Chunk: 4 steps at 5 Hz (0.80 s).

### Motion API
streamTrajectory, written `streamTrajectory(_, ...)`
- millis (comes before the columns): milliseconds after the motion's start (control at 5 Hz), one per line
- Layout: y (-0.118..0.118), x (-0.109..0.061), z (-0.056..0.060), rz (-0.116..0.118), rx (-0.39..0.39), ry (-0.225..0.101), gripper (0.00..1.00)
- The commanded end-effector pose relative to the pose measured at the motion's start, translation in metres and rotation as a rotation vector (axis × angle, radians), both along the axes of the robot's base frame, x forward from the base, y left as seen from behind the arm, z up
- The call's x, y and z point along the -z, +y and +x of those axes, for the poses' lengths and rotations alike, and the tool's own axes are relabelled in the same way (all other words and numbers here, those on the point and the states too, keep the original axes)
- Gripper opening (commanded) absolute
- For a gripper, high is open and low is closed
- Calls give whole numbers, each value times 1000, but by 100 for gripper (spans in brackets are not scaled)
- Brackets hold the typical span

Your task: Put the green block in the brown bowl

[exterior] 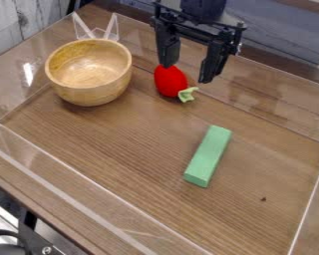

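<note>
The green block (209, 155) is a light-green bar lying flat on the wooden table, right of centre and angled slightly. At the left rear stands the brown bowl (89, 73), a round wooden bowl with nothing inside. My gripper (190, 68) hangs at the top centre, pointing down, its dark fingers spread open with nothing between them. It hovers above the table right of the bowl and behind the block, well apart from the block, which lies nearer the camera.
A red round toy with a green stem (171, 80) lies directly under and beside my fingers. Clear plastic walls (69, 184) ring the table's edges.
</note>
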<state>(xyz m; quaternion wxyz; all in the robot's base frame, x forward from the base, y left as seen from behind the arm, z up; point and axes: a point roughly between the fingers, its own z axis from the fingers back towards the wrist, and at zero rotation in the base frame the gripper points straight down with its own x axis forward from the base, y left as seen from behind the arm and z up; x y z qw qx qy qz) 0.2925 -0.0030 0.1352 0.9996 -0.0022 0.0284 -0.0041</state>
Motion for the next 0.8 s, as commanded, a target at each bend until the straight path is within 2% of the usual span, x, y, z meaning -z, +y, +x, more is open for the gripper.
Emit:
streamTrajectory(0,-13,7,-15,-6,43,26,100)
streamTrajectory(200,-36,21,-40,-14,93,56,100)
streamTrajectory(400,-50,29,-51,-22,6,44,100)
streamTrajectory(600,-49,35,-54,-29,-88,40,100)
